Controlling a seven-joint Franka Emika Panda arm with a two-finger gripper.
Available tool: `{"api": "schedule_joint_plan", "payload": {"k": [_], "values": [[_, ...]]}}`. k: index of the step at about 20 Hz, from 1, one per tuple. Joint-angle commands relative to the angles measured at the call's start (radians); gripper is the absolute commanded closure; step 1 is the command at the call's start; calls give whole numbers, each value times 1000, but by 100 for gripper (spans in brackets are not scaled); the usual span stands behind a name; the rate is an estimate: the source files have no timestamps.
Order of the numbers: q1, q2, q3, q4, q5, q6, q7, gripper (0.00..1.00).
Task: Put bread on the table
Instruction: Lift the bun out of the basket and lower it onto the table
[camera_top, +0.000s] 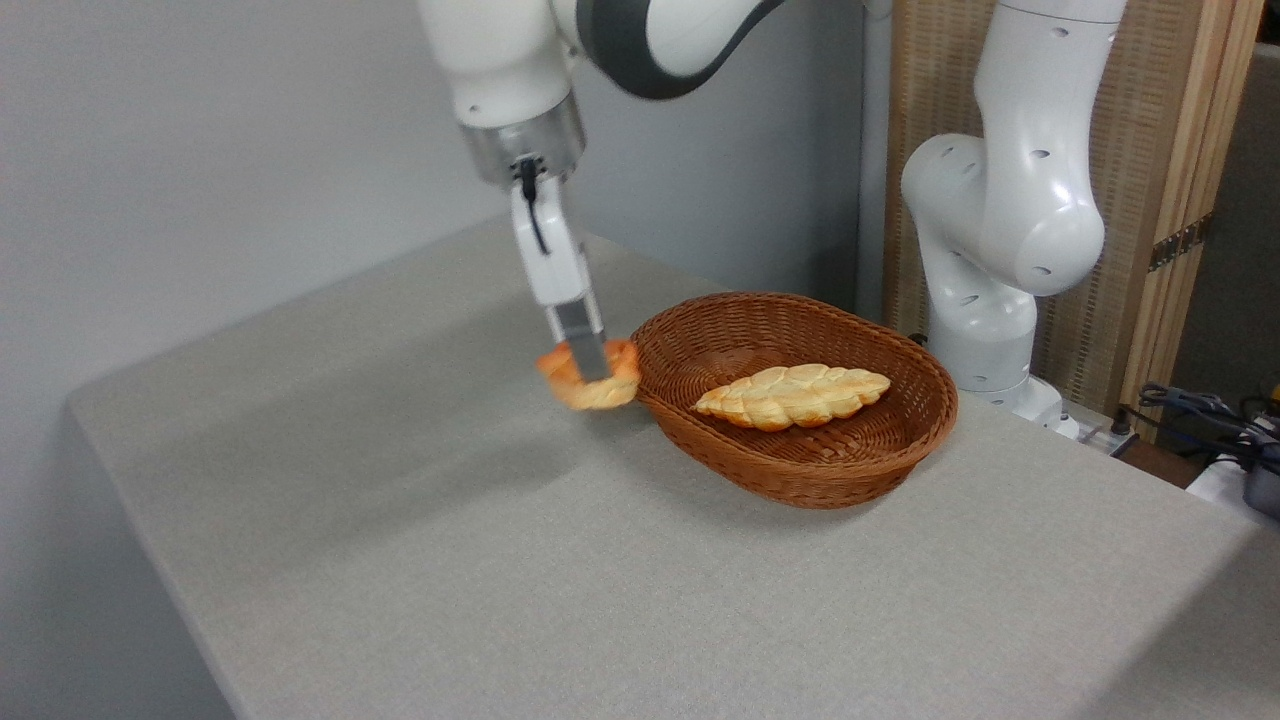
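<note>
In the single fixed camera view, we see the bread (590, 378), a small orange-golden bun with a lumpy, knotted top, just outside the left end of the wicker basket (800, 395). The bun is slightly blurred. Its outline is nearly round, a little wider than tall, so its long axis runs roughly from nine o'clock to three o'clock across the picture, with the knotted face turned up and toward us. It hangs at the nine o'clock side of the basket, close against the rim; we cannot tell whether it touches the weave. Its underside hangs clear above the grey cloth.

The brown oval basket stands on the table toward the three o'clock side of the picture's middle. Inside it lies one long, pale-yellow braided loaf (792, 396), flat on the basket floor, its length running from about nine o'clock to three o'clock. We see nothing else in the basket.

The gripper (588, 362) comes down from twelve o'clock on the white arm, its body tilted slightly. One grey finger (582, 340) lies across the front of the bun, pressed into its top centre; the other finger is hidden behind the bun. The fingers appear clamped on the bread, drawn in to roughly the bun's thickness.

A second white arm segment (1000, 210) stands behind the basket at two o'clock, and cables (1205, 410) lie at the far three o'clock edge.
</note>
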Motion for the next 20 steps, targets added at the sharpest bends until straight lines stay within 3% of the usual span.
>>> {"api": "schedule_joint_plan", "payload": {"k": [1,2,4,10,20], "values": [[-2,67,24,38,-32,64,16,32],[-2,86,27,37,-32,87,16,13],[-2,113,27,37,-31,111,16,0],[-5,188,17,38,-32,180,14,0],[-8,194,19,49,-34,197,13,0]]}}
